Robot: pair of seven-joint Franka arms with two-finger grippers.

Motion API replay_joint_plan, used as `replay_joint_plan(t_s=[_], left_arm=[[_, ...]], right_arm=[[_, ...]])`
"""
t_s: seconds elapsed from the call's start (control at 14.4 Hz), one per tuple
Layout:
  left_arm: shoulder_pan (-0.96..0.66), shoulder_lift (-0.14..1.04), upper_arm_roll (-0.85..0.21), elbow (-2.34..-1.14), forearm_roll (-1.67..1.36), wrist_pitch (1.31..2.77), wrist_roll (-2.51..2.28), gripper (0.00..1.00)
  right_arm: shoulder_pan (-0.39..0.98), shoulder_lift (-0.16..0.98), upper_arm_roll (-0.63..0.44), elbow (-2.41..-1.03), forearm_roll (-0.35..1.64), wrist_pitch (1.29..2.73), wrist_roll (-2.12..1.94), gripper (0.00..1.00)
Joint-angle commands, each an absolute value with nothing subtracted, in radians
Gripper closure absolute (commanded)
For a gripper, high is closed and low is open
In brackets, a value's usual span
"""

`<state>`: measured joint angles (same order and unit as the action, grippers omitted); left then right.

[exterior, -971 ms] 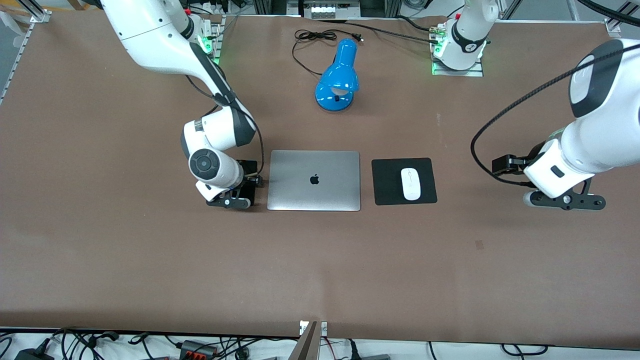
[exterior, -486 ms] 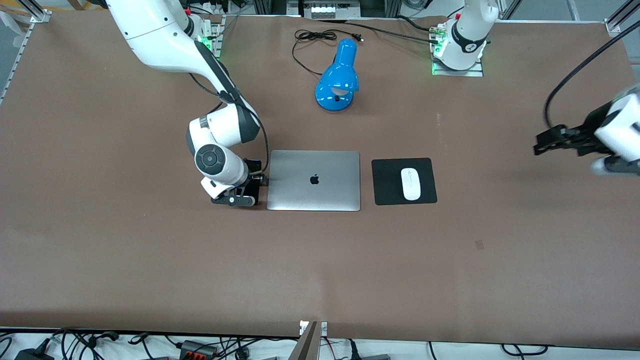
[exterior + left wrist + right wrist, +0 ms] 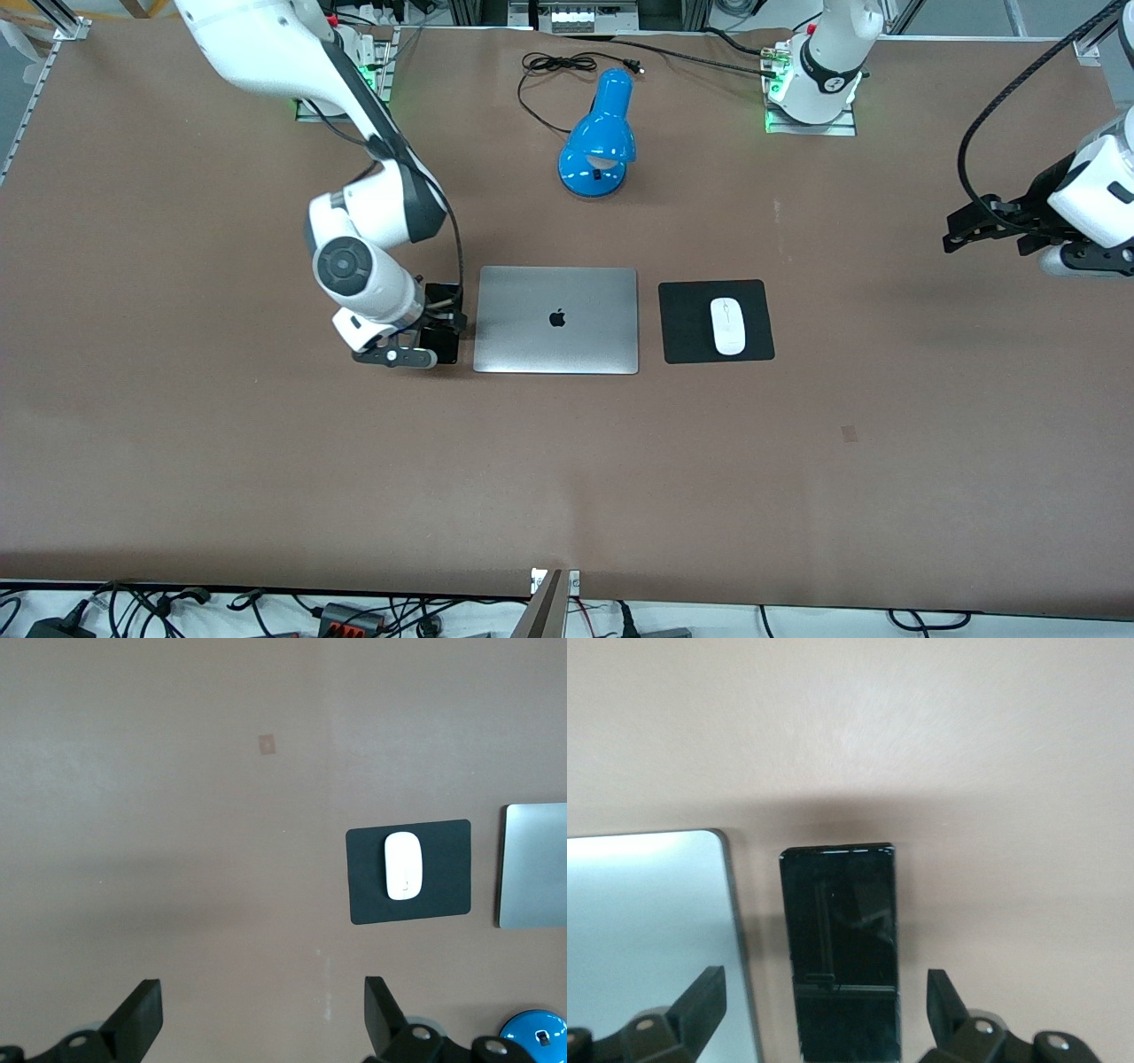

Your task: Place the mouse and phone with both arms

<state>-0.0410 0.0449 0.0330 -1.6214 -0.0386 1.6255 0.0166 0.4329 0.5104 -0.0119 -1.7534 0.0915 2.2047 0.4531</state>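
Note:
The white mouse (image 3: 728, 325) lies on the black mouse pad (image 3: 682, 332), beside the laptop toward the left arm's end; it also shows in the left wrist view (image 3: 402, 865). The black phone (image 3: 447, 341) lies flat on the table along the laptop's edge toward the right arm's end. My right gripper (image 3: 403, 356) is rising away from it, open, with one finger at each long side of the phone (image 3: 842, 948) and not touching it. My left gripper (image 3: 1094, 259) is open and empty, up in the air over bare table at the left arm's end.
A closed silver laptop (image 3: 556, 319) lies between the phone and the mouse pad. A blue desk lamp (image 3: 600, 137) with a black cord lies farther from the front camera, between the arm bases. A small mark (image 3: 850, 432) is on the brown table.
My left arm has swung up and away from the mouse pad toward its end of the table. My right arm has risen over the phone. Mouse and phone lie still.

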Motion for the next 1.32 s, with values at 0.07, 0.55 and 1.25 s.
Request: replay_joint_plan(t_s=[0.07,0.55,1.25], left_arm=[[-0.055,0.046,0.028,-1.586,-0.021,1.597,0.035,0.0],[-0.054,0.051,0.029,-1.577,-0.023,1.594,0.034,0.0],[-0.055,0.058,0.028,-1.575,-0.023,1.592,0.032,0.0]], right_arm=[[0.353,0.488,-0.008,-1.527,0.087,1.955,0.436,0.0],[0.187,0.394,-0.011,-1.324,0.084,1.715,0.269,0.0],[0.003,0.262,-0.066,-1.315,0.068,1.594,-0.026,0.0]])
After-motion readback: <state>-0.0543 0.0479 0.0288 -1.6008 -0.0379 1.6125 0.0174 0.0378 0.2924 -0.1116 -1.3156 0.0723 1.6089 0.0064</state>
